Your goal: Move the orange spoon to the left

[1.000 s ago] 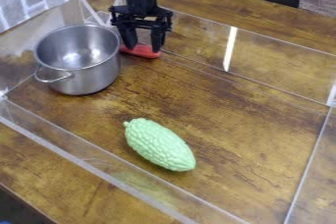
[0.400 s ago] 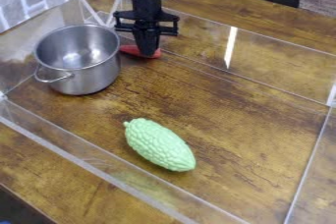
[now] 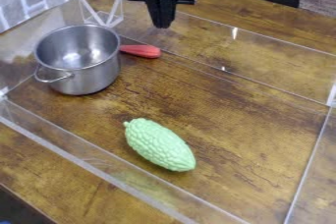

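gripper (image 3: 160,22) nearly pressed together, empty, above one orange spoon (image 3: 141,51), one steel pot (image 3: 78,58), one green gourd (image 3: 159,144)

A dark wooden table (image 3: 250,100) carries a clear-walled enclosure. On the wood lie a steel pot (image 3: 79,58) at left, an orange spoon (image 3: 140,51) just beside it, and a green gourd (image 3: 159,144) nearer the front.
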Robot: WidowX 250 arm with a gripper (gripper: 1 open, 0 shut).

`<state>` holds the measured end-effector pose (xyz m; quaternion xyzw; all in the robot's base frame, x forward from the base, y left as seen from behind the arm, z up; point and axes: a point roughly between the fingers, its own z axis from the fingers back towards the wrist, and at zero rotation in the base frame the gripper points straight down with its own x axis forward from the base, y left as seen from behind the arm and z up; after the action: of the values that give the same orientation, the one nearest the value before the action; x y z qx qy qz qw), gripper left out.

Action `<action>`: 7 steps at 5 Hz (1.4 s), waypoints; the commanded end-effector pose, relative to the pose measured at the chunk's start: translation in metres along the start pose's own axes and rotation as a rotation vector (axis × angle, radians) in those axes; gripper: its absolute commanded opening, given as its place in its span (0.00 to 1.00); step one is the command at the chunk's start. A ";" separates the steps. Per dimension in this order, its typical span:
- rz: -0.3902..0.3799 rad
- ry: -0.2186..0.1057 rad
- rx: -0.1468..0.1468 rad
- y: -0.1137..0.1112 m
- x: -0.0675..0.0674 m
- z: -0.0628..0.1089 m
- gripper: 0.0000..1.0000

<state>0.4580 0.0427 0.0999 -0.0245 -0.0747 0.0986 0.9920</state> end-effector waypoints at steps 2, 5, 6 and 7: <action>0.047 -0.084 0.019 0.012 0.004 0.030 1.00; 0.084 -0.020 0.055 0.025 0.010 -0.004 1.00; 0.067 -0.005 0.056 0.025 0.008 -0.013 1.00; 0.113 -0.004 0.061 0.035 0.007 -0.018 0.00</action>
<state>0.4596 0.0694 0.0609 -0.0006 -0.0475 0.1475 0.9879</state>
